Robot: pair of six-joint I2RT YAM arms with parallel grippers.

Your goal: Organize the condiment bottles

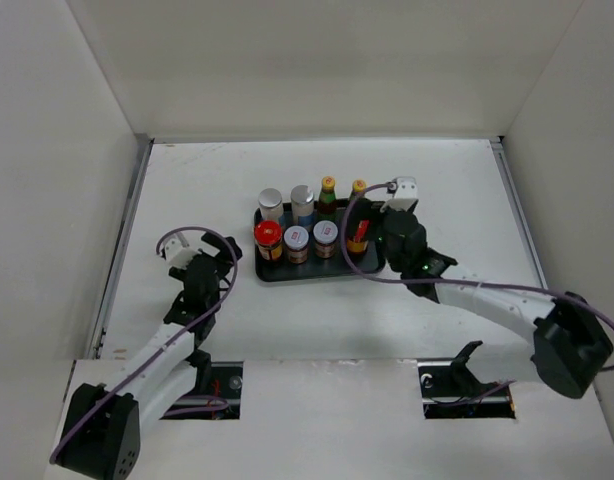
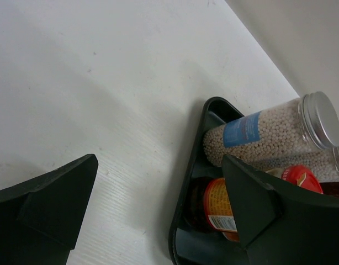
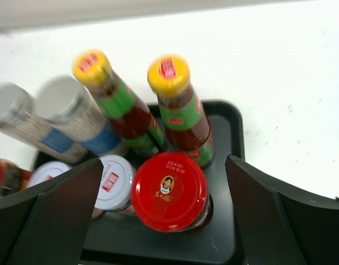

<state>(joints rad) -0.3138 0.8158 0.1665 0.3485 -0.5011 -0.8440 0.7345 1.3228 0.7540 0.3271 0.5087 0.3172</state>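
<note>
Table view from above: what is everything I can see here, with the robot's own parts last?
Tray: one, black, mid-table.
Sauce bottles: two, yellow-capped, tray's back row, right.
Shakers: two, silver-lidded, back row, left.
Red-capped jars: two, front row ends.
Short jars: two, white-lidded, front row middle.
Table: one, white.
Left gripper: black, open, near the tray's left end.
Right gripper: black, open, above the right red-capped jar.
</note>
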